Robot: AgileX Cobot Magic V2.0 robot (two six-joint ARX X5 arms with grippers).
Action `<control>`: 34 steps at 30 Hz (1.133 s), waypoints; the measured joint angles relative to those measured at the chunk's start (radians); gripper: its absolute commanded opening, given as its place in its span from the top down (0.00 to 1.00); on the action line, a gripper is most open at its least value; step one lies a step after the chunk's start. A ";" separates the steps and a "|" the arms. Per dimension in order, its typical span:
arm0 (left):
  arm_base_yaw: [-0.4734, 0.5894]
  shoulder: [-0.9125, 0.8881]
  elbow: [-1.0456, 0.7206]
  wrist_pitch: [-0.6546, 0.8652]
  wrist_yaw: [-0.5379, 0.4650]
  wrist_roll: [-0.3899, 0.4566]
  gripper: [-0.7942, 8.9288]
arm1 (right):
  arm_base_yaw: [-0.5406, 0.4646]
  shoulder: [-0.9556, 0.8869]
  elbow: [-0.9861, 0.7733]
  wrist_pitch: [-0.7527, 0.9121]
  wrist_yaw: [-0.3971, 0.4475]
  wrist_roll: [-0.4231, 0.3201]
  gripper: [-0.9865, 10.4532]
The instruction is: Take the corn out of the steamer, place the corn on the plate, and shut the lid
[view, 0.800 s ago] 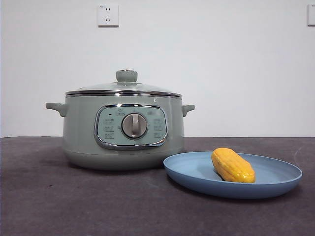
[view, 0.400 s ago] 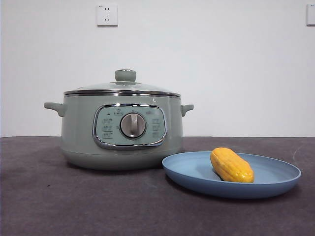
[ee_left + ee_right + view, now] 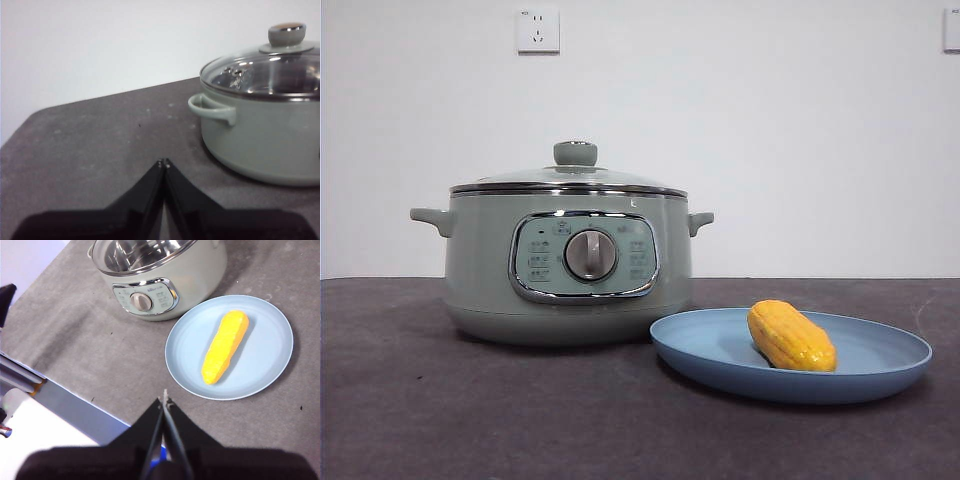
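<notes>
A white wall with a socket (image 3: 539,30) stood behind the dark grey table (image 3: 470,420). On the table's left sat the steamer (image 3: 568,262), its glass lid (image 3: 570,176) resting closed on the chrome rim. Just to its right, nearer the front, lay the light-blue plate (image 3: 880,365), with the corn (image 3: 791,336) lying on it, tilted across its middle. The left gripper (image 3: 164,162) hung well short of the steamer, jaws pressed together and empty. The right gripper (image 3: 164,399) hovered out in front of the plate, jaws likewise closed on nothing.
</notes>
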 measured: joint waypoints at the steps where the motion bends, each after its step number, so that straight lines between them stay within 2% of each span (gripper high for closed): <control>1: 0.000 -0.010 -0.011 -0.001 0.000 -0.005 0.92 | 0.000 0.000 0.000 0.000 0.000 0.000 0.91; 5: 0.000 -0.064 -0.055 -0.010 -0.002 -0.028 0.92 | 0.000 0.000 0.000 0.000 0.000 0.000 0.91; 10: 0.000 -0.071 -0.057 -0.110 -0.013 -0.063 0.92 | 0.000 0.000 0.000 0.000 0.002 0.000 0.91; 34: 0.000 -0.071 -0.057 -0.109 -0.016 -0.074 0.92 | 0.000 0.000 0.000 0.000 0.002 0.000 0.91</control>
